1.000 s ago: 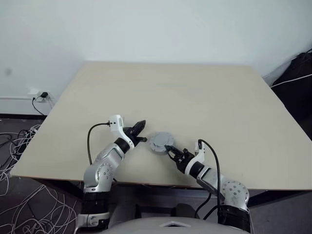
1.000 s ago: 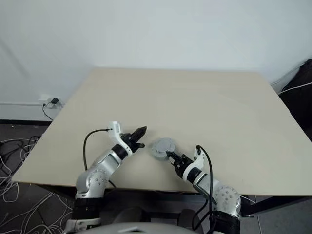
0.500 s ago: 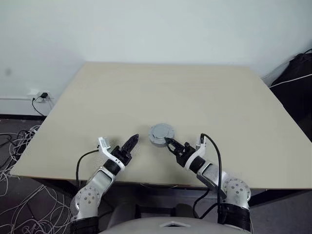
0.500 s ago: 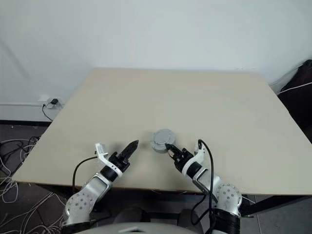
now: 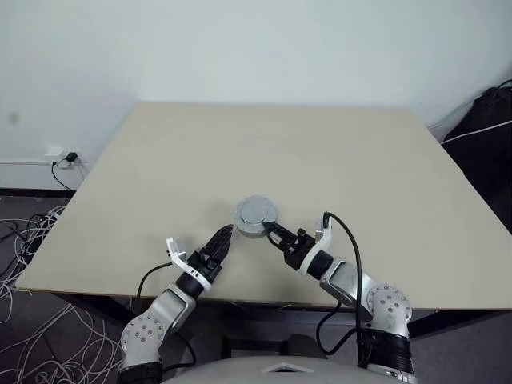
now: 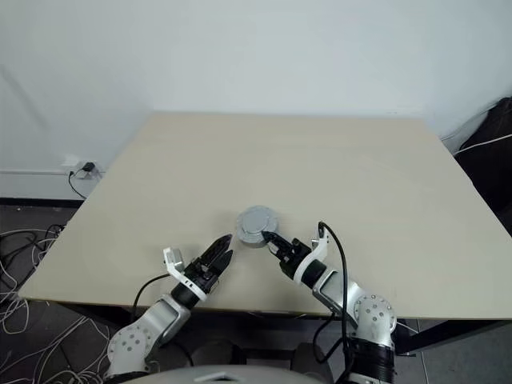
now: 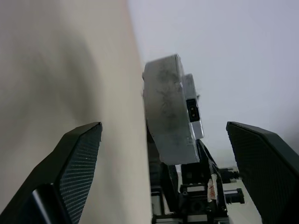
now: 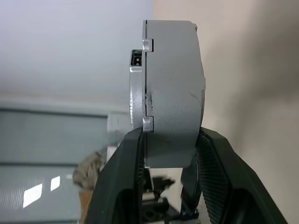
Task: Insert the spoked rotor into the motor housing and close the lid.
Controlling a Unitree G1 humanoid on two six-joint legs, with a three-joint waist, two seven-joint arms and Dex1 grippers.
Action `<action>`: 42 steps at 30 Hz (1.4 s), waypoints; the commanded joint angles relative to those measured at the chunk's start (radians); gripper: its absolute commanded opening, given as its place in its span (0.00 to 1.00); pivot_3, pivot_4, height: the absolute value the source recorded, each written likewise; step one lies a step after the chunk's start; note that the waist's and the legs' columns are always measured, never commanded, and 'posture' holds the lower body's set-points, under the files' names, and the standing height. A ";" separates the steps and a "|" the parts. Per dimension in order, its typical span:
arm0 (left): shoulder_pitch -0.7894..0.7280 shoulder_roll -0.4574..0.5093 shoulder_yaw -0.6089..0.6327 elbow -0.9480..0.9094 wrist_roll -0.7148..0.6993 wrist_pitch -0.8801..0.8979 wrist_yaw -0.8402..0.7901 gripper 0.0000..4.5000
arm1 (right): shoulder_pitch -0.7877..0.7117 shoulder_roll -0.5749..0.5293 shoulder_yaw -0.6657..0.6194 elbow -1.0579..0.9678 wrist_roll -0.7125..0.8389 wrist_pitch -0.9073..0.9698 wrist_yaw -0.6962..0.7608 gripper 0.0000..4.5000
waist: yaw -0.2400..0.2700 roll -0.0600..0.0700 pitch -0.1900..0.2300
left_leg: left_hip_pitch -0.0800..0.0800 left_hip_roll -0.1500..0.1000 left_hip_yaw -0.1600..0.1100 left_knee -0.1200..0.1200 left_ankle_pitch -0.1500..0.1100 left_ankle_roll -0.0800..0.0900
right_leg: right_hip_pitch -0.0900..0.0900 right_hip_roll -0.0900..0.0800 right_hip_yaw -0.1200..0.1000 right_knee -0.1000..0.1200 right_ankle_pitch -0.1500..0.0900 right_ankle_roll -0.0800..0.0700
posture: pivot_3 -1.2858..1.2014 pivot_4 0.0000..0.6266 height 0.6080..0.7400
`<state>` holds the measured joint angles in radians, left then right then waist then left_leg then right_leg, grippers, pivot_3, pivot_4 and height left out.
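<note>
rt gripper [image 5: 268, 232] clamps the edge of a closed grey motor assy [image 5: 255, 214], both black fingers pinching it across its thickness; rt wrist view shows the lid [image 8: 138, 88] seated on the thicker housing body [image 8: 173, 93], seam flush, small connector notch on the lid side. assy held up just off the tan table [image 5: 360, 160], near the front-centre.

l gripper [image 5: 222, 240] now spread wide and empty, fingers apart w/ nothing between; l wrist view has the assy ahead of it, well clear of both pads [image 7: 77, 158].

change vs a sec ago: l was shut and close beside the disc, now pulled back toward the table's near edge, lower, and opened up. rt has lifted the assy and carried it a bit further up the table. disc was already gripped in the rt fingers, now held higher.

spoked rotor not visible separately, presumably inside, can't confirm. reads as lid closed, l done pressing, task at or near finish. remaining risk: one-sided edge grip, assy could tilt or slip.
</note>
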<state>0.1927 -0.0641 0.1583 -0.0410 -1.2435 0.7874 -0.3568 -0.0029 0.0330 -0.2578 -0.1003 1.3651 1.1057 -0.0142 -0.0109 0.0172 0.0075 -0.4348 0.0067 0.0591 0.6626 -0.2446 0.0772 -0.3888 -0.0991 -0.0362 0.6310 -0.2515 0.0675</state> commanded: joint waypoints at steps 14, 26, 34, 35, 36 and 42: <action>-0.022 -0.110 -0.040 0.053 -0.095 -0.038 0.001 1.00 | 0.020 -0.043 0.088 -0.085 0.136 0.016 -0.030 0.28 | 0.000 0.000 0.000 | 0.000 0.000 0.000 0.000 0.000 0.000 | 0.000 0.000 0.001 0.000 0.001 -0.001 | 0.52 0.00 1.00; -0.018 -0.099 -0.052 0.055 -0.125 -0.036 0.021 0.65 | 0.032 -0.063 0.111 -0.089 0.163 -0.016 -0.051 0.28 | 0.001 0.000 0.000 | 0.000 0.000 0.000 0.000 0.000 0.000 | 0.000 0.000 0.001 0.000 0.001 -0.001 | 0.52 0.00 1.00; 0.001 -0.093 -0.061 0.030 -0.143 -0.054 0.035 0.48 | 0.033 -0.084 0.121 -0.104 0.062 -0.082 -0.049 0.28 | 0.000 0.000 0.000 | 0.000 0.000 0.001 0.001 0.000 0.000 | 0.000 0.000 0.001 0.000 0.001 -0.001 | 0.52 0.00 1.00; 0.002 -0.093 -0.062 0.028 -0.143 -0.057 0.036 0.48 | 0.033 -0.092 0.130 -0.113 0.040 -0.089 -0.034 0.28 | 0.000 0.000 0.000 | 0.000 0.000 0.001 0.001 0.000 0.000 | 0.000 0.000 0.001 0.000 0.001 -0.001 | 0.52 0.00 1.00; 0.003 -0.093 -0.063 0.026 -0.142 -0.060 0.037 0.48 | 0.033 -0.097 0.138 -0.122 0.025 -0.092 -0.020 0.28 | 0.000 0.000 0.000 | 0.000 0.001 0.001 0.001 0.000 0.000 | 0.000 0.000 0.001 0.000 0.001 -0.001 | 0.52 0.00 1.00; -0.001 -0.093 -0.069 0.012 -0.133 -0.091 0.043 0.48 | 0.039 -0.113 0.145 -0.145 -0.013 -0.127 0.034 0.36 | 0.001 -0.001 0.000 | 0.000 0.000 0.001 0.001 0.000 0.000 | 0.000 0.001 0.001 -0.001 0.001 -0.001 | 0.52 0.00 1.00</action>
<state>0.1783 -0.0642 0.0918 0.0254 -1.3853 0.7121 -0.3230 0.0542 -0.0678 -0.0843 -0.1791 1.3636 1.0249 0.0059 -0.0100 0.0166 0.0075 -0.4348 0.0071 0.0598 0.6638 -0.2446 0.0773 -0.3887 -0.0984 -0.0354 0.6305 -0.2506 0.0662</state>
